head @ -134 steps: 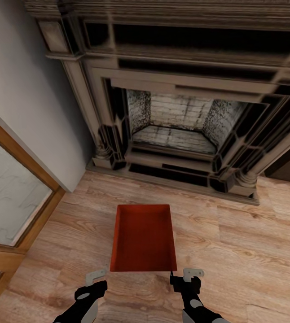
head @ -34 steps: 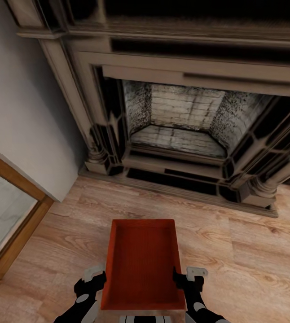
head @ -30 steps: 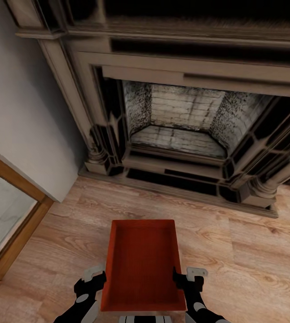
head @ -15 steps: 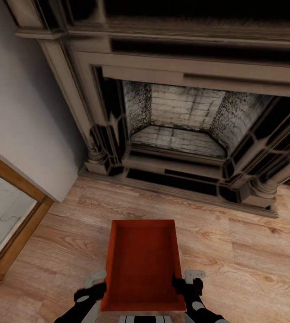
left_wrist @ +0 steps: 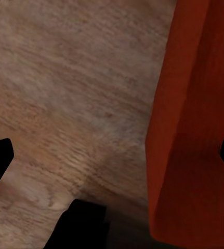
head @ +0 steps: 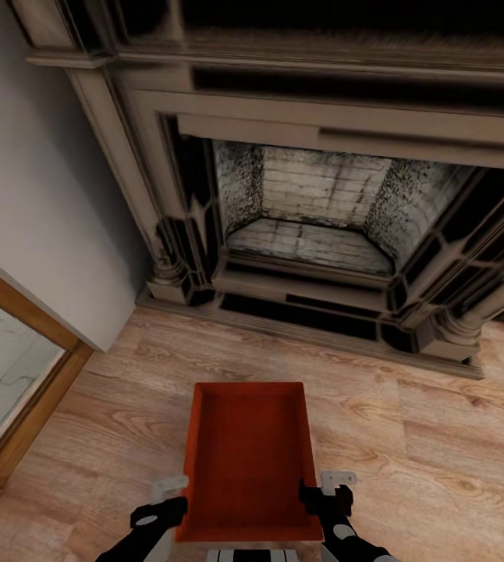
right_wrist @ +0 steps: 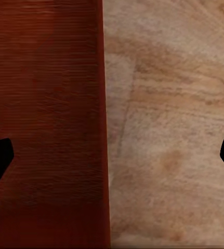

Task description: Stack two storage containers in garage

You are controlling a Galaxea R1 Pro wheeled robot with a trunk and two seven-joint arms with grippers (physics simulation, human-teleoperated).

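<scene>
1 storage container point(head: 248, 460) sits on the plank floor point(head: 424, 460) before the fireplace point(head: 307, 211). Each wall runs between spread jaws of the left gripper point(left_wrist: 114, 155) and right gripper point(right_wrist: 112, 155). Uneven closing could tip it when lifted.

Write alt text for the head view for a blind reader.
An open orange-red storage container sits on a light wood-plank floor before a dark ornate fireplace. The left gripper and right gripper flank its near end.
</scene>
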